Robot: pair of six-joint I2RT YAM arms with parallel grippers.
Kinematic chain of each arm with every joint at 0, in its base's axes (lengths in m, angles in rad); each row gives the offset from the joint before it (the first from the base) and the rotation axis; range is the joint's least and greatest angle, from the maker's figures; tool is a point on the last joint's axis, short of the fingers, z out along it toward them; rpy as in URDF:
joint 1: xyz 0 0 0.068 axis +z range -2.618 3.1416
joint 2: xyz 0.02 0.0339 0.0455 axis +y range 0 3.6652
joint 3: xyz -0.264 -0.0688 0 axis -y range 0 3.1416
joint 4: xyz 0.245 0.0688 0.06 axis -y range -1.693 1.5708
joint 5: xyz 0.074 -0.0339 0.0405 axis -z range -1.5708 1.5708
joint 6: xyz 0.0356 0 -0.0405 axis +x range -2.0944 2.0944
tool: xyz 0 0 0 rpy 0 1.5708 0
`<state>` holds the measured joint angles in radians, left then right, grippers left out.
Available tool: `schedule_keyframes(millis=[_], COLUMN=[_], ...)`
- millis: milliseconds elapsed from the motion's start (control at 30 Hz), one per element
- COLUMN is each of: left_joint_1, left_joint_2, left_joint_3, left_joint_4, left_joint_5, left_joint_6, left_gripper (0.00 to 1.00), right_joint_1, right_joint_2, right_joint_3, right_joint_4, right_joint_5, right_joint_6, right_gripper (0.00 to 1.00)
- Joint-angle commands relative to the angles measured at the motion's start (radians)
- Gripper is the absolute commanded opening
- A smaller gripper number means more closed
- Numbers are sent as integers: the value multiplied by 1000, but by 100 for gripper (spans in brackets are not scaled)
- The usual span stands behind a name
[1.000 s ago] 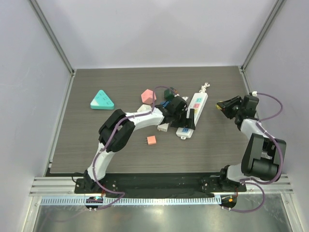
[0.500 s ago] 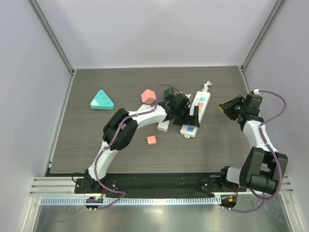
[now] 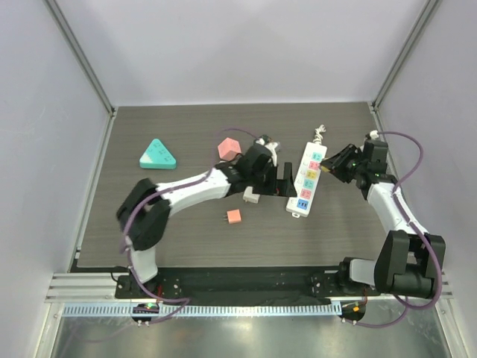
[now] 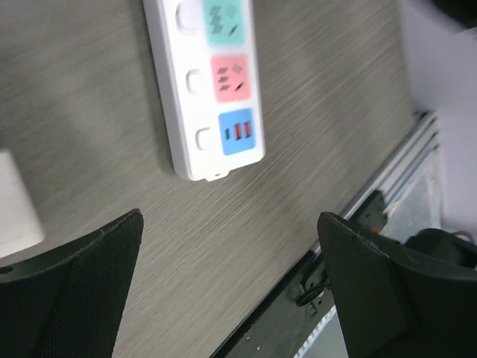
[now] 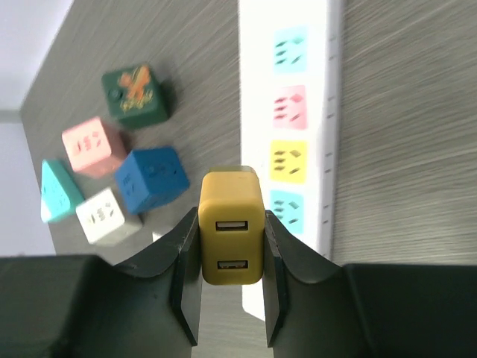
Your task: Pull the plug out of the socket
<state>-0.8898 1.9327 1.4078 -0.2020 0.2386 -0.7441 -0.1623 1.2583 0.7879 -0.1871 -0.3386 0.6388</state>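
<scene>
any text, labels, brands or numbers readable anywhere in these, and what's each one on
No words, brands or numbers can be read in any view.
power strip: the coloured panels show only socket slots, no lettering.
green adapter: an orange motif on its face, too blurred to read as text.
yellow plug: two USB ports, no print visible.

Dark wood-grain table (image 3: 167, 245) carries a white power strip (image 3: 308, 179) right of centre, lying diag w/ coloured sockets facing up. Far left: teal triangular adapter (image 3: 158, 155). Near centre, a loose cluster: pink cube (image 3: 229, 148), dark green cube (image 5: 136, 92), blue cube (image 5: 151, 175), white cube (image 5: 106, 215). Small salmon plug (image 3: 234, 216) lies apart, nearer the front edge
</scene>
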Motion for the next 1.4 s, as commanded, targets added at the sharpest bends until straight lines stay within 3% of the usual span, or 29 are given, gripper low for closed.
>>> schedule_keyframes(millis=[0, 33, 267, 467, 700, 900, 1133, 1367], left_joint_1=[49, 49, 252, 308, 315, 315, 315, 315], left_joint_2=[-278, -328, -696, -849, -884, -893, -936, -968], left_joint_3=[-114, -145, -380, -449, -533, -564, -592, -633], left_joint_4=[35, 21, -63, -169, -86, -71, -89, -108], left_joint_5=[-122, -134, -188, -286, -249, -245, -243, -217], left_joint_6=[44, 48, 69, 104, 9, -24, -23, -17], left_gripper=[100, 100, 100, 100, 100, 100, 100, 100], right_joint_1=[131, 132, 542, 650, 736, 736, 736, 736], right_joint_2=[-17, -8, 47, 152, 257, 296, 276, 172], right_joint_3=[48, 48, -19, -102, -116, -108, -73, -15], right_joint_4=[11, 11, 95, 183, 253, 255, 124, -24], right_joint_5=[-27, -27, -34, -149, -194, -166, -67, 91], right_joint_6=[-34, -39, -15, 10, 22, 21, -28, -105], right_gripper=[1, 1, 5, 5, 13, 35, 76, 98])
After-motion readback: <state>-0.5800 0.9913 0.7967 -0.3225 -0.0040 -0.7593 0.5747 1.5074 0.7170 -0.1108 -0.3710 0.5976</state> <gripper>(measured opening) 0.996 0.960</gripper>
